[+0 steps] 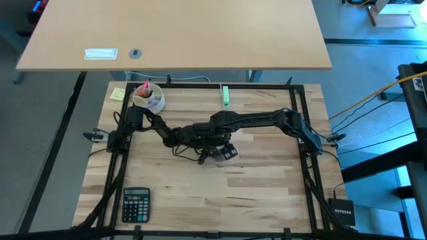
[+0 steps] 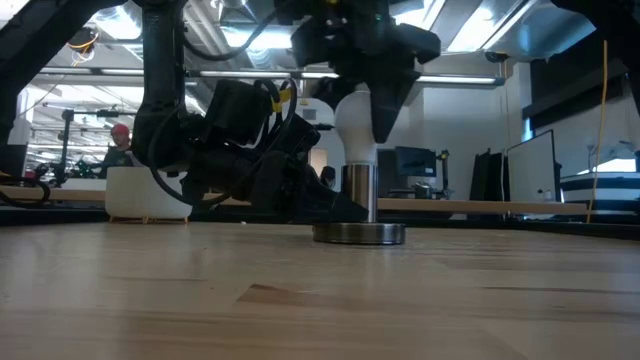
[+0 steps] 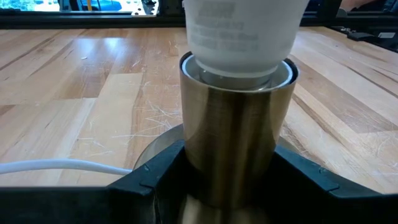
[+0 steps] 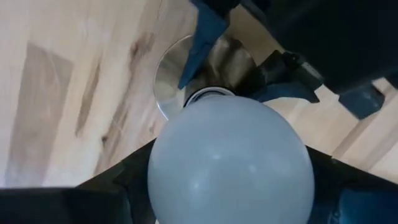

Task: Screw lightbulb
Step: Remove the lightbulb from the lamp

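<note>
Both arms meet at table centre. The left gripper (image 3: 227,180) is clamped on the metal tube of the socket (image 2: 359,200), low, just above its round base (image 2: 359,233), to keep it from turning. The right gripper (image 4: 230,180) comes from above, its fingers (image 2: 385,105) closed around the lightbulb (image 2: 353,125). The bulb stands upright with its neck already inside the socket's mouth.

Step in hand, I judge: screwing in, approx. mid-way; how deep the thread sits cannot be seen. Next move needs a twist of the right wrist w/ light downward push, axis kept straight, while the left holds firm.

Containers: a white cup (image 1: 148,99) at the table's far left corner, w/ sth. pink inside; contents not clear.
</note>
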{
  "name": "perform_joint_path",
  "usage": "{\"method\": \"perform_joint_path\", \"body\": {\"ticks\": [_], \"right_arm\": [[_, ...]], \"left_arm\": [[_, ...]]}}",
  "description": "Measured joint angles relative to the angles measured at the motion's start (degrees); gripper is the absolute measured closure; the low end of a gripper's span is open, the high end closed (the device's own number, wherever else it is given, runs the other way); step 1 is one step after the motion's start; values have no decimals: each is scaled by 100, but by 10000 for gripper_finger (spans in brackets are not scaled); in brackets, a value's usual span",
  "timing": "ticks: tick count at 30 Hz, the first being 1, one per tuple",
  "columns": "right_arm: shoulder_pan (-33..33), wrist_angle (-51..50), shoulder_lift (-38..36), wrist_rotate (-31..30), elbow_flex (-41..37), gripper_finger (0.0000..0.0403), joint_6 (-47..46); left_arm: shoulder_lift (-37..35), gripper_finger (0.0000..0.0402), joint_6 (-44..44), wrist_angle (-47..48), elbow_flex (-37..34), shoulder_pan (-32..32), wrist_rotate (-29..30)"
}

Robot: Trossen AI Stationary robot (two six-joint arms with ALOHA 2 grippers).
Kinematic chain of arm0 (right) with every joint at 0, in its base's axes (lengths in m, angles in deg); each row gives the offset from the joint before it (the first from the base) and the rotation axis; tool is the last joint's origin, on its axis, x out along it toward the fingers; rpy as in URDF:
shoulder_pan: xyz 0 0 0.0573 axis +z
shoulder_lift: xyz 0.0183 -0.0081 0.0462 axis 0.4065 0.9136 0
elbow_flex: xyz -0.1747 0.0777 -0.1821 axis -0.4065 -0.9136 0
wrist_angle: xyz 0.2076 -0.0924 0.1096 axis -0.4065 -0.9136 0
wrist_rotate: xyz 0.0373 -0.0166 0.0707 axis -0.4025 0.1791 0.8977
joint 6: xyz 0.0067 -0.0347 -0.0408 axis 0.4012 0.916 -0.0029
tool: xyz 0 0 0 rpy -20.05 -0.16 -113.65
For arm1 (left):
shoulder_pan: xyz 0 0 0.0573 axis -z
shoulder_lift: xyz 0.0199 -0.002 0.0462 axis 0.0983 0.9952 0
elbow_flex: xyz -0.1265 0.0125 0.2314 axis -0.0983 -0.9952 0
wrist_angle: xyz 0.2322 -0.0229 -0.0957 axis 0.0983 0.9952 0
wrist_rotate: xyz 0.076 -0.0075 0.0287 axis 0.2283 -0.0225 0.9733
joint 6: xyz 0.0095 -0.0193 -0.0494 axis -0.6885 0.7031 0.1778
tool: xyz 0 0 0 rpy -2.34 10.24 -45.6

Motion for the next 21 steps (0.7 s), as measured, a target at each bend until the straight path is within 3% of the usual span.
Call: {"method": "perform_joint_path", "body": {"ticks": [7,14,21], "right_arm": [[72,-166,-2,-558,36,116,991],[142,-401,28,-433,319,138,829],[221,-451,28,-364,408,120,658]], "left_arm": [[0,210,10,2,0,0,2],[0,210,22,-32,0,2,-24],[-4,210,-15,-74,4,7,-38]]}}
